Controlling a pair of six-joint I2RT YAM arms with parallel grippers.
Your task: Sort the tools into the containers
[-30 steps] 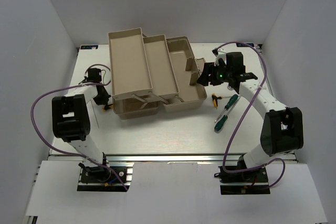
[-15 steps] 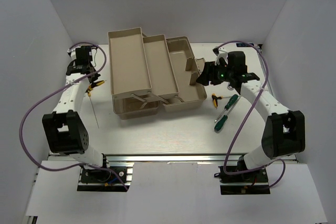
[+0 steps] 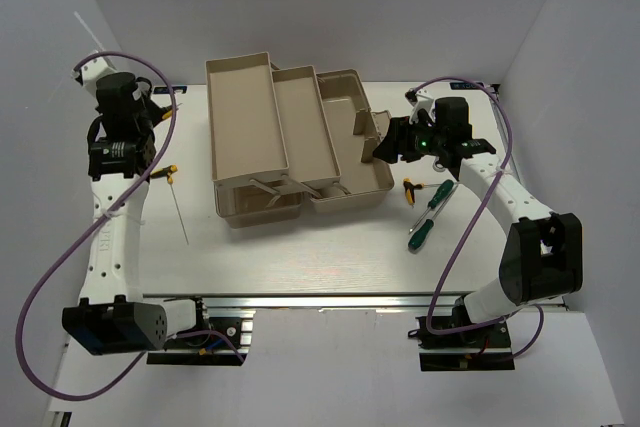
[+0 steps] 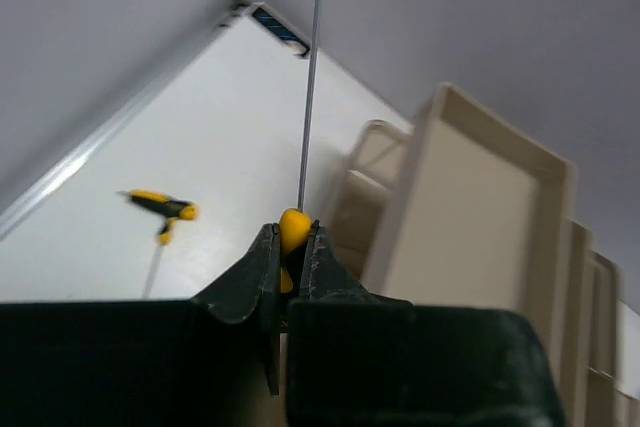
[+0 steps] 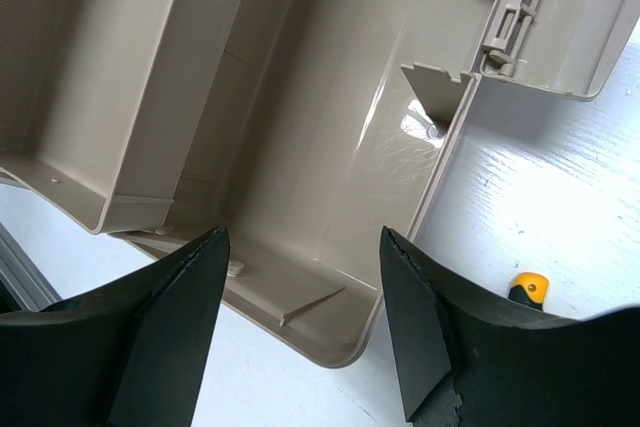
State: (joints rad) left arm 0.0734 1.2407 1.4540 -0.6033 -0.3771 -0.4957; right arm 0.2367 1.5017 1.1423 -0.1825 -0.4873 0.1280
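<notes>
Left gripper (image 4: 290, 247): clamped on thin-shafted yellow T-handle hex key (image 4: 292, 225), high at upper left, apart from long beige plastic trays (image 3: 245, 122).
Right gripper (image 5: 300, 247): spread wide, empty, over deep beige toolbox base's (image 5: 330, 147) right edge.

The white table (image 3: 300, 257) spreads out under me. Plain white walls (image 3: 40, 47) stand on the left, at the back and on the right. A shiny metal rail (image 3: 330, 299) runs along the near edge of the table, and a white board (image 3: 330, 362) lies just in front of it. A purple cable (image 3: 130, 55) loops up high on the left, and another purple cable (image 3: 455, 80) loops on the right. A small dark blue strip (image 4: 280, 29) sits at the far edge of the table.
</notes>
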